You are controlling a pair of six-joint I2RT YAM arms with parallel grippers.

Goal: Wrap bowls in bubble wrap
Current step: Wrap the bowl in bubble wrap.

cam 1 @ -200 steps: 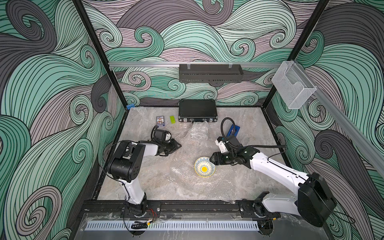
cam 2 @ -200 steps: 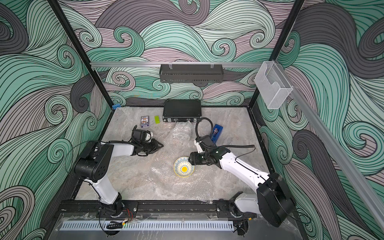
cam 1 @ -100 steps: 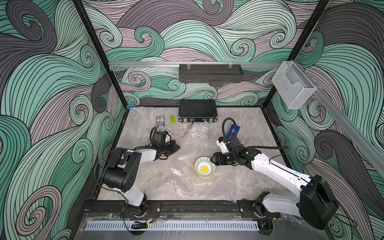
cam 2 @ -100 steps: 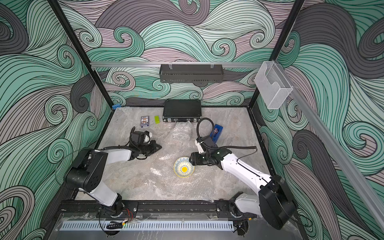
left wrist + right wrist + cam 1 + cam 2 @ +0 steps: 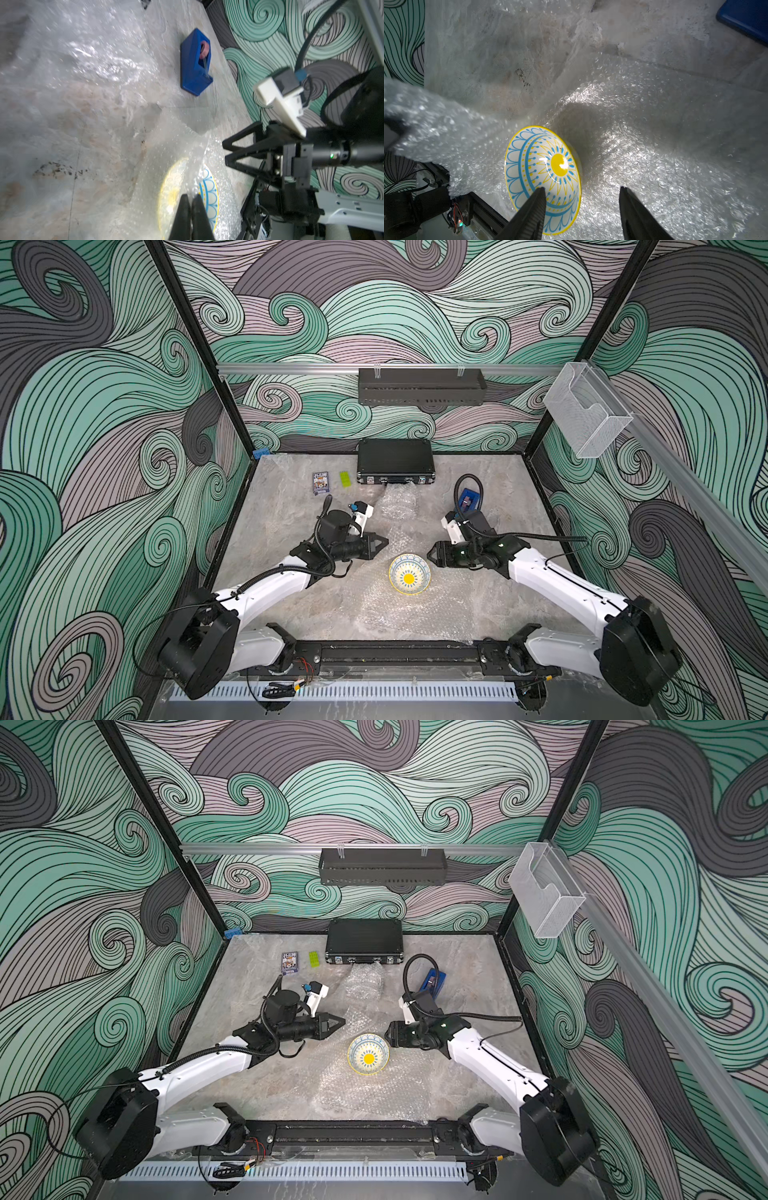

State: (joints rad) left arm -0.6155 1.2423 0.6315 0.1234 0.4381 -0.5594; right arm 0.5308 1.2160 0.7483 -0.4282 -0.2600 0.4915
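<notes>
Sitting upright on the spread bubble wrap (image 5: 374,605) near the front middle of the desk (image 5: 282,506), the cream bowl (image 5: 409,578) (image 5: 368,1058) shows whole in both top views. Only the right wrist view gives the bowl (image 5: 544,178) close up, with its yellow rim, blue arcs and yellow centre, and a corner of the sheet lifted off the desk toward a dark shape at the frame's edge. From the left wrist the bowl (image 5: 208,197) is seen mostly through that raised film, blurred. On the left gripper (image 5: 190,200) the jaws are pressed together on the lifted corner. On the right gripper (image 5: 581,188) the jaws stand apart and empty, just beside the bowl's rim. A blue tape dispenser (image 5: 195,66) is plain from the left wrist, cut off from the right. A crumpled wad of wrap (image 5: 399,504) lies before the black case (image 5: 395,464); its contents cannot be told
</notes>
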